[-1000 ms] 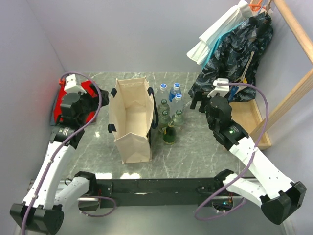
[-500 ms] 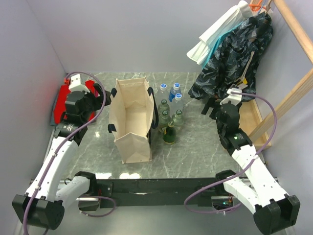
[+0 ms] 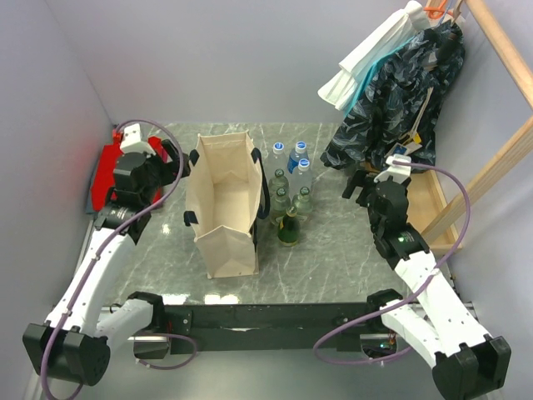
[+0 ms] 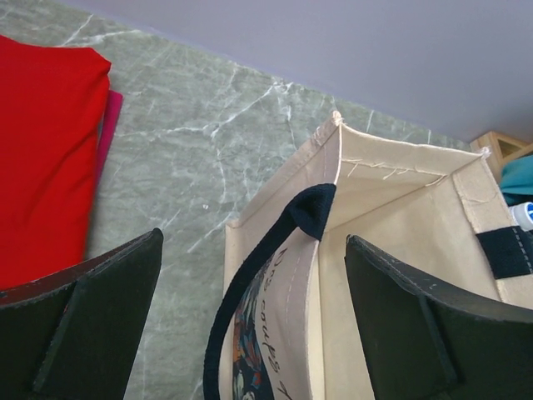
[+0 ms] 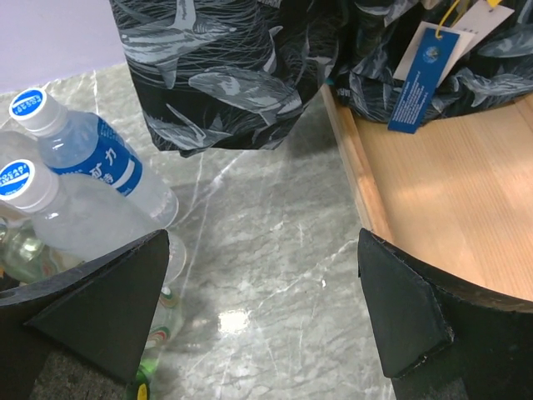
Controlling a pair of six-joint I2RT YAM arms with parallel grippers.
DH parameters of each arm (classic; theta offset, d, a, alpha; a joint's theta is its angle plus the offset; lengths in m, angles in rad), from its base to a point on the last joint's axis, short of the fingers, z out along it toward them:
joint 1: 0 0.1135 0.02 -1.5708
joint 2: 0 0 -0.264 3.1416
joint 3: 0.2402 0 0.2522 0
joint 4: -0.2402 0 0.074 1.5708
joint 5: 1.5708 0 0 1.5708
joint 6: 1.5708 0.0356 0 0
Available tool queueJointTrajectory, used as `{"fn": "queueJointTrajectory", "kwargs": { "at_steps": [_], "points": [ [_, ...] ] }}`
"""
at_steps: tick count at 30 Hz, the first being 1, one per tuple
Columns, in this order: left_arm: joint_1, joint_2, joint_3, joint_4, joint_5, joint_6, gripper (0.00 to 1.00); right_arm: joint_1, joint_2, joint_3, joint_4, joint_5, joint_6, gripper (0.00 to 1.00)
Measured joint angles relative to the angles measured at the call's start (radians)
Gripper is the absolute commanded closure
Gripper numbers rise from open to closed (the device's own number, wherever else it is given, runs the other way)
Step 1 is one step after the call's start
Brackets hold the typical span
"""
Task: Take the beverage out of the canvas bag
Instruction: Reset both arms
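Note:
The beige canvas bag (image 3: 223,208) stands upright and open at mid-table, its navy handles hanging at the sides; only bare canvas shows inside it. Several beverage bottles (image 3: 290,185) stand in a cluster just right of the bag, a dark green one (image 3: 289,230) nearest me. My left gripper (image 3: 173,165) hovers open just left of the bag's far-left rim. In the left wrist view its gripper (image 4: 254,242) frames the bag (image 4: 400,217) corner and the navy handle (image 4: 275,250) without touching them. My right gripper (image 3: 356,183) is open and empty, right of the bottles (image 5: 92,158).
A red folded cloth (image 3: 104,175) lies at the table's left edge, also in the left wrist view (image 4: 42,150). Dark patterned clothes (image 3: 400,92) hang at the back right over a wooden tray (image 3: 420,208), seen close in the right wrist view (image 5: 450,183).
My left gripper has barely moved, staying near the bag's left rim. My right arm has drawn back to the right, away from the bottles, then held still.

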Motion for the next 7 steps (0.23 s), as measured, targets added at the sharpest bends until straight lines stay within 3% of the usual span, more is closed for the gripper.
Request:
{"fn": "queueJointTrajectory", "kwargs": {
  "at_steps": [7],
  "points": [
    [0.0, 0.024, 0.005, 0.011, 0.003, 0.013, 0.04, 0.0, 0.003, 0.0, 0.016, -0.008, -0.004, 0.0]
  ]
}}
